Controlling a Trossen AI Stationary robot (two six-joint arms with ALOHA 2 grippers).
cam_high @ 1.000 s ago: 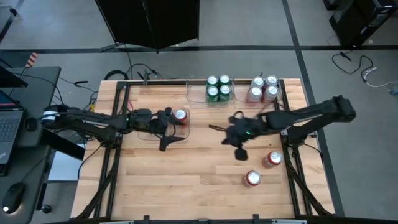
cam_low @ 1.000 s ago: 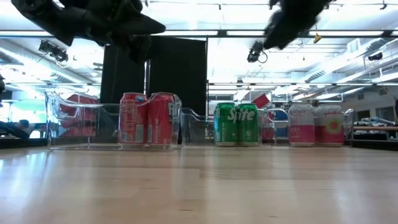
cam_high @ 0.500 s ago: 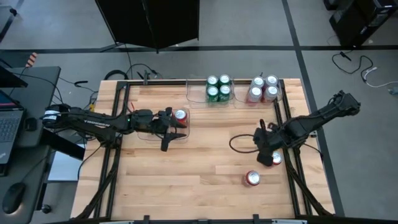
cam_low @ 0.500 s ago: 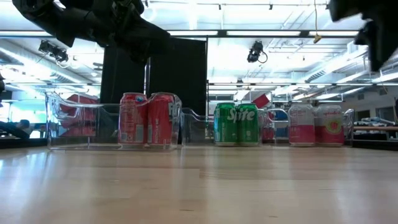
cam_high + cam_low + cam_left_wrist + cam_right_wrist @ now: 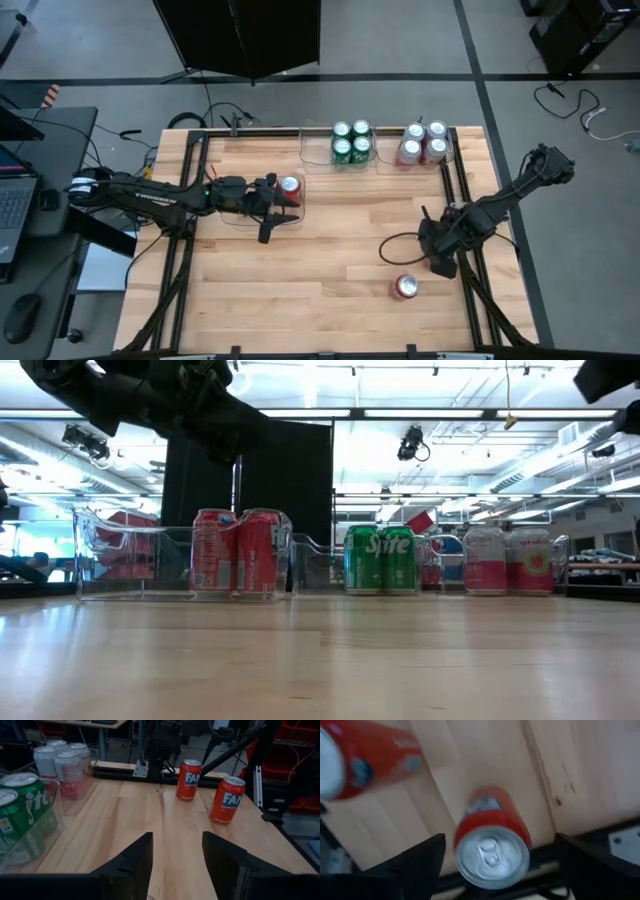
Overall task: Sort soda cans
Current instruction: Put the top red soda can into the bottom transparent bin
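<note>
Two red soda cans stand upright on the table's near right. One [image 5: 405, 287] shows plainly. The other [image 5: 492, 845] sits right under my right gripper [image 5: 441, 258], which points down, open, a finger on either side of the can's top without touching it. My left gripper [image 5: 177, 836] hovers level over the clear left bin [image 5: 240, 215], open with nothing between its fingers. That bin holds red cans [image 5: 236, 550], one of them [image 5: 290, 187] beside the gripper. Green cans [image 5: 350, 143] and silver-white cans [image 5: 424, 143] fill the bins at the far edge.
Black metal rails [image 5: 462, 215] frame the table's left and right sides, close to the right arm. A cable loop [image 5: 395, 245] trails from the right gripper over the wood. Bare tabletop [image 5: 320, 260] lies between the two arms.
My right gripper has swung from the table's middle toward the right edge and a little nearer. It has tipped to point down and now stands over the red can there, hiding that can from the high view. The cans have stayed put.
</note>
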